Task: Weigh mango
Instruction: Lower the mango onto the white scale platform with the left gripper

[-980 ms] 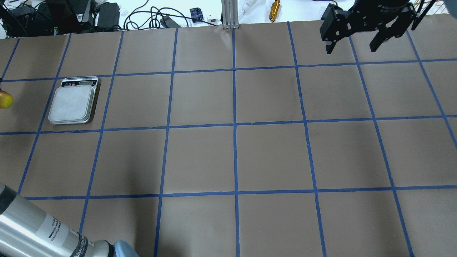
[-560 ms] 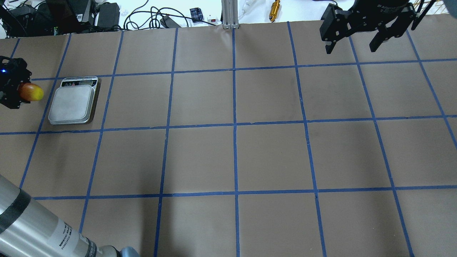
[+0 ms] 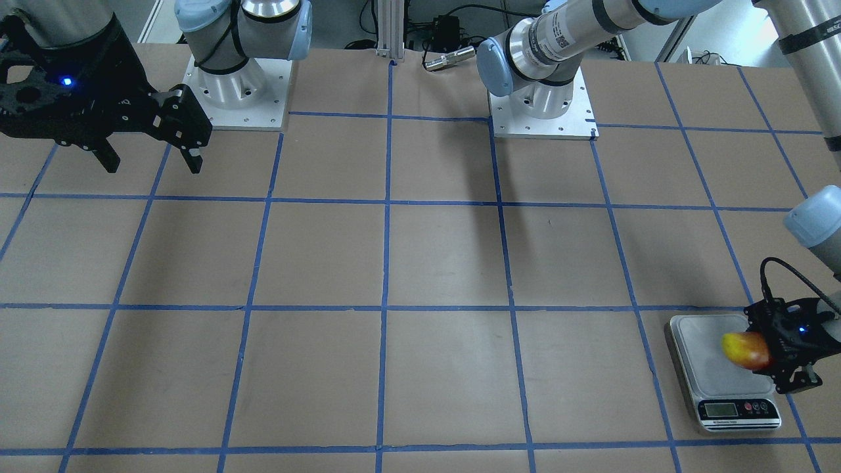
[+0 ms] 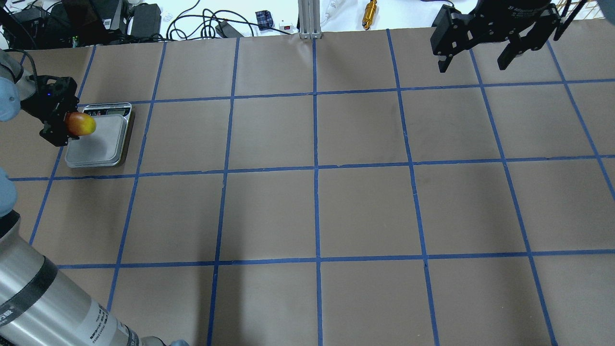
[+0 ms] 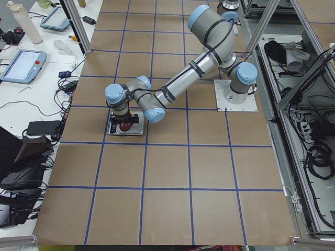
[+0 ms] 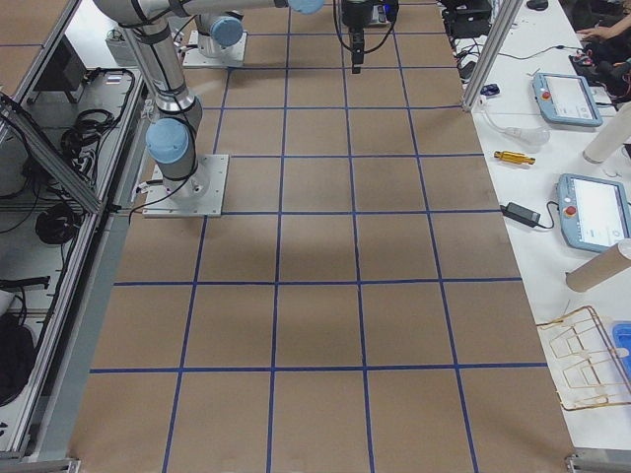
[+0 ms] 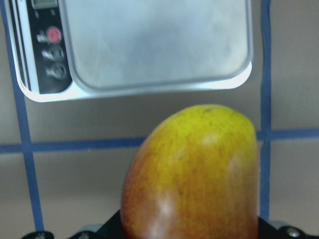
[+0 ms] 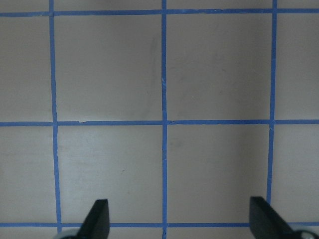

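Note:
The mango (image 4: 80, 124) is yellow at its tip and orange-red at the held end. My left gripper (image 4: 62, 126) is shut on it and carries it in the air over the left edge of the silver scale (image 4: 101, 144). The front-facing view shows the mango (image 3: 746, 350) above the scale's plate (image 3: 703, 355), held by the left gripper (image 3: 782, 351). In the left wrist view the mango (image 7: 192, 179) fills the lower half, the scale (image 7: 149, 40) beyond it. My right gripper (image 4: 473, 57) is open and empty, high at the far right; its fingertips (image 8: 97, 219) show over bare table.
The scale's black display panel (image 4: 106, 111) lies on its far side. Brown paper with a blue tape grid (image 4: 317, 168) covers the table. Cables, boxes and a brass part (image 4: 370, 13) lie beyond the far edge. The left arm's silver link (image 4: 48, 302) crosses the near left corner.
My left gripper has come in from the left edge with the mango and moved right, from beside the scale to over the scale's left edge. The right gripper has not moved.

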Controlling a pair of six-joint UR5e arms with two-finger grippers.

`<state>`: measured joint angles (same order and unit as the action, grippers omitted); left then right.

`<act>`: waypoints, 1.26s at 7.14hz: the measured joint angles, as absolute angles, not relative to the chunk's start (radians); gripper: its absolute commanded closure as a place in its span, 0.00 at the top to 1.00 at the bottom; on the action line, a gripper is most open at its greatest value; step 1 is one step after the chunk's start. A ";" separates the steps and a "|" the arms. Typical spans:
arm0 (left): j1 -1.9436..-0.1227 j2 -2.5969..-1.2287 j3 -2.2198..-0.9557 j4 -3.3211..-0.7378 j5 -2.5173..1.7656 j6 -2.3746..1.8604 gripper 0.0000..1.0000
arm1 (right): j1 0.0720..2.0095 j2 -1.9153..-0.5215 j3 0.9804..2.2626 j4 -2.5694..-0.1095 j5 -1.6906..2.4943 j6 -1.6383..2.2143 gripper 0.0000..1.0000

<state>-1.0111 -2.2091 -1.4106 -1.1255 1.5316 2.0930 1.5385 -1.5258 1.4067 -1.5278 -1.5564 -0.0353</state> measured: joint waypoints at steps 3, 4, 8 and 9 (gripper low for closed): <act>-1.024 -2.215 -1.457 -1.059 1.520 2.092 0.54 | 1.539 -1.526 1.407 -1.528 -1.556 -0.035 1.00; -1.024 -2.218 -1.462 -1.049 1.518 2.092 1.00 | 1.539 -1.526 1.407 -1.528 -1.557 -0.035 1.00; -1.023 -2.203 -1.459 -1.067 1.521 2.089 1.00 | 1.538 -1.525 1.407 -1.528 -1.556 -0.035 1.00; -1.024 -2.181 -1.456 -1.098 1.521 2.083 1.00 | 1.538 -1.526 1.407 -1.528 -1.556 -0.035 1.00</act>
